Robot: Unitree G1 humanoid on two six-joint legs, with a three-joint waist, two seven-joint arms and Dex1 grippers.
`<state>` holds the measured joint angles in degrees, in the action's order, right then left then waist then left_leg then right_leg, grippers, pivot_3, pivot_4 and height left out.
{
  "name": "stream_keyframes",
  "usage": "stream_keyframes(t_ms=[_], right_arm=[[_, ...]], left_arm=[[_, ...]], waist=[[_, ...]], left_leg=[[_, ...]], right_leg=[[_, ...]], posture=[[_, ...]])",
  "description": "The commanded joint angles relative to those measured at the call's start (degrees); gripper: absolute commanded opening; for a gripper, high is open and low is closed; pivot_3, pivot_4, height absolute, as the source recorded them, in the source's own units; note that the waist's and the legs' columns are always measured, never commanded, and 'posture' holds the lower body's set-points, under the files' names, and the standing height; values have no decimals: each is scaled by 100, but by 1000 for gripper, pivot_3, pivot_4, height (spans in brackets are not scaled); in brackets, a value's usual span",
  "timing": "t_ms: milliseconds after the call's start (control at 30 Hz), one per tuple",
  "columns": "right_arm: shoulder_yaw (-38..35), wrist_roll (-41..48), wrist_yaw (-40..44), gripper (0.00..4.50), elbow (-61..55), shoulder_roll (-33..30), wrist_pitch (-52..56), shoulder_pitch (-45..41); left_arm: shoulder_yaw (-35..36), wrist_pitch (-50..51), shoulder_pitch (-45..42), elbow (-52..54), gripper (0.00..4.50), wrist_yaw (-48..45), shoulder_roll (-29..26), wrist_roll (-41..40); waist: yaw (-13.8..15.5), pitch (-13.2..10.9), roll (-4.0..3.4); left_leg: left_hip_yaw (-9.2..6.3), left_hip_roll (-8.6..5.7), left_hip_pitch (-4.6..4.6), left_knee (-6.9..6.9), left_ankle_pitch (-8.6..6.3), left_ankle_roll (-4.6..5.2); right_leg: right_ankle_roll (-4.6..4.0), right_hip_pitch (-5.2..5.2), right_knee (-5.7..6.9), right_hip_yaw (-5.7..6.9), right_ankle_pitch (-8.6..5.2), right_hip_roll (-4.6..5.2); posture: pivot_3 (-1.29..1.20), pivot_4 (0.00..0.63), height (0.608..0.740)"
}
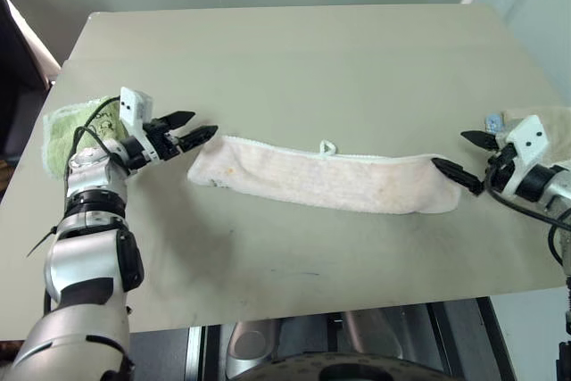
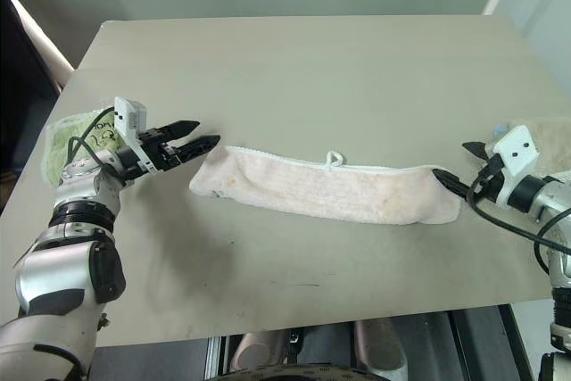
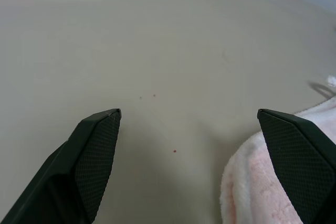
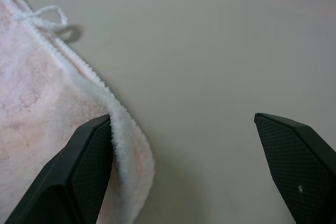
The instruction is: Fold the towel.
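Pale pink terry: the towel (image 1: 326, 180), folded into a long narrow band with a whitish stitched edge along its far side and a small white hanging loop (image 1: 327, 147) at the middle of that edge. It lies flat across the middle of the table (image 1: 294, 60), its length running side to side.

Left tool (image 1: 196, 128): just off the towel's left end, fingers spread apart, holding nothing; in the left wrist view one finger (image 3: 299, 161) stands over the towel's corner.

Right tool (image 1: 470, 160): at the towel's right end, fingers spread wide, gripping nothing; its lower finger (image 4: 79, 177) rests against the towel's edge.

Lime-green cloth (image 1: 76, 131): beyond the towel's left end, at the table's edge, behind the left tool.

Beige cloth (image 1: 553, 131): beyond the towel's right end, at the table's edge.
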<state>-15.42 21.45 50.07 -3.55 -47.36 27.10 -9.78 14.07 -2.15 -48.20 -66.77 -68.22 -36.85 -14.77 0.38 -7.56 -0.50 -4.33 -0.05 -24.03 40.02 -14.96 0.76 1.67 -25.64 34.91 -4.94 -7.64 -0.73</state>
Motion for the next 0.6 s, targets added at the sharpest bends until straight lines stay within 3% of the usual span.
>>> stream_keyframes(t_ms=[33, 200, 367, 500, 600], right_arm=[[-287, 539, 117, 4342, -279, -339, 997, -84], [-324, 858, -48, 4342, 332, -411, 1822, -741], [-336, 972, 67, 4342, 544, -444, 1951, -1089], [-1142, 2125, -54, 4342, -284, -318, 3211, -734], [-1813, 2818, -751, 4342, -742, 184, 4087, -462]], left_arm=[[100, -49, -5, 96, 4500, -98, 42, -87], [148, 65, -44, 124, 4500, -224, 146, -146], [191, 173, -63, 199, 4500, -376, 226, -200], [216, 388, -67, 562, 4500, -698, 213, -381], [134, 496, 134, 1231, 4500, -965, 346, -546]], waist=[[2, 0, 0], [-4, -1, -1], [-11, -3, -3], [19, -3, -4], [33, -1, 0]], left_leg=[[0, -1, 0, 0, 0, 0], [1, -3, -2, 0, 0, -1], [-2, -2, -1, -5, 3, 1], [1, -3, -16, -18, 4, -1], [0, -4, -20, -12, 4, -1]], right_leg=[[1, 0, 0, 0, -1, 1], [5, -1, 0, -1, -4, 1], [3, -7, 2, -4, -2, -1], [6, -19, 4, -3, -21, -2], [11, -13, 0, -2, -34, -3]], posture=[[0, 150, 740], [0, 150, 740], [0, 150, 740], [0, 150, 740], [0, 150, 740]])
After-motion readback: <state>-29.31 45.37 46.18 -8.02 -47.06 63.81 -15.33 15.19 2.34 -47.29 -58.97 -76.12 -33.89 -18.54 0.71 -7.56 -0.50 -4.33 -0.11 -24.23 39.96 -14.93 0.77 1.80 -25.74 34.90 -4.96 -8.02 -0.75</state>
